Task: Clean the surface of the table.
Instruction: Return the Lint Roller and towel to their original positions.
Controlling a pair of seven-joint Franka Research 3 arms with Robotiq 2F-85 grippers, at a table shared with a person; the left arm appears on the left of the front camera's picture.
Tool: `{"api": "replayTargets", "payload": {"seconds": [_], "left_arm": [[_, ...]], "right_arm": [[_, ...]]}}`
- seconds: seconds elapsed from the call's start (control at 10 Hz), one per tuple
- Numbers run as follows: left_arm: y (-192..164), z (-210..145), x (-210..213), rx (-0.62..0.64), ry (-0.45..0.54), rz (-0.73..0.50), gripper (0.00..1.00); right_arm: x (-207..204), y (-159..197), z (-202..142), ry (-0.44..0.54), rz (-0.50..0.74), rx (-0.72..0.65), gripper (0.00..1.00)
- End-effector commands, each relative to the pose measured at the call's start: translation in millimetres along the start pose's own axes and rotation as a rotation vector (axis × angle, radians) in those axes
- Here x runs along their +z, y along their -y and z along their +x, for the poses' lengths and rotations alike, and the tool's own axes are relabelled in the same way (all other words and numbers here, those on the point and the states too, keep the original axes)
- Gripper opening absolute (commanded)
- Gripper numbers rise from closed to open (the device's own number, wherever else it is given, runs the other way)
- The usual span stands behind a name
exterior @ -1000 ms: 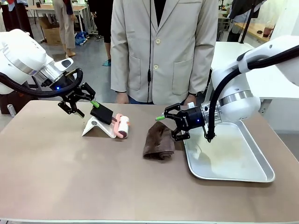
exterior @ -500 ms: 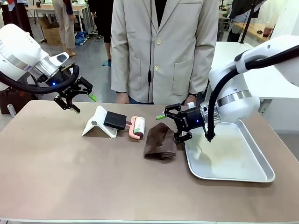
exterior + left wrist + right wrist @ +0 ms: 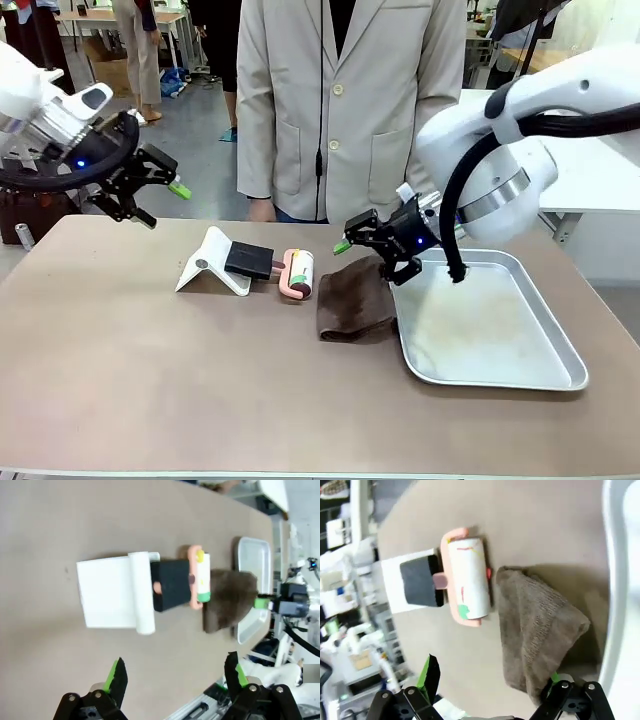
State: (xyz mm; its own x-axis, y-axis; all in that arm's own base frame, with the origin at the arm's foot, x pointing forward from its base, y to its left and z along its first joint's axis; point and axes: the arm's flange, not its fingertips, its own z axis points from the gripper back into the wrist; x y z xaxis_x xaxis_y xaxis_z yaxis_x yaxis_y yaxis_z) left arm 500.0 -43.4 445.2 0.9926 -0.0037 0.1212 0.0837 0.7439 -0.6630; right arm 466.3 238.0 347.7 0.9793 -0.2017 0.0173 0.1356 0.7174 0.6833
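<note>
Front view: your left gripper [image 3: 150,190] hangs over the far-left corner of the matte taupe-brown table [image 3: 200,380], jaws apart, empty. Right gripper [image 3: 375,250] also apart, empty, just above the crumpled brown cloth [image 3: 355,305]. Cloth touches the shallow silver metal tray [image 3: 500,340]; pink lint roller [image 3: 297,274] lies beside it.

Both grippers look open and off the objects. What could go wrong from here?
1. The right gripper hangs just over the brown cloth, which lies against the metal tray rim; a descent could catch the rim.
2. The lint roller lies close to the cloth; dragging the cloth may roll it.
3. The person's hands rest at the table edge, near both arms' paths.
</note>
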Motion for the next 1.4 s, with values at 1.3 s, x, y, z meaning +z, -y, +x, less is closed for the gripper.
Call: {"api": "replayTargets", "payload": {"seconds": [1.3], "left_arm": [[-112, -177, 98, -0.191, -0.152, -0.506, 1.00]], "right_arm": [[158, 148, -60, -0.374, 0.493, -0.185, 1.00]]}}
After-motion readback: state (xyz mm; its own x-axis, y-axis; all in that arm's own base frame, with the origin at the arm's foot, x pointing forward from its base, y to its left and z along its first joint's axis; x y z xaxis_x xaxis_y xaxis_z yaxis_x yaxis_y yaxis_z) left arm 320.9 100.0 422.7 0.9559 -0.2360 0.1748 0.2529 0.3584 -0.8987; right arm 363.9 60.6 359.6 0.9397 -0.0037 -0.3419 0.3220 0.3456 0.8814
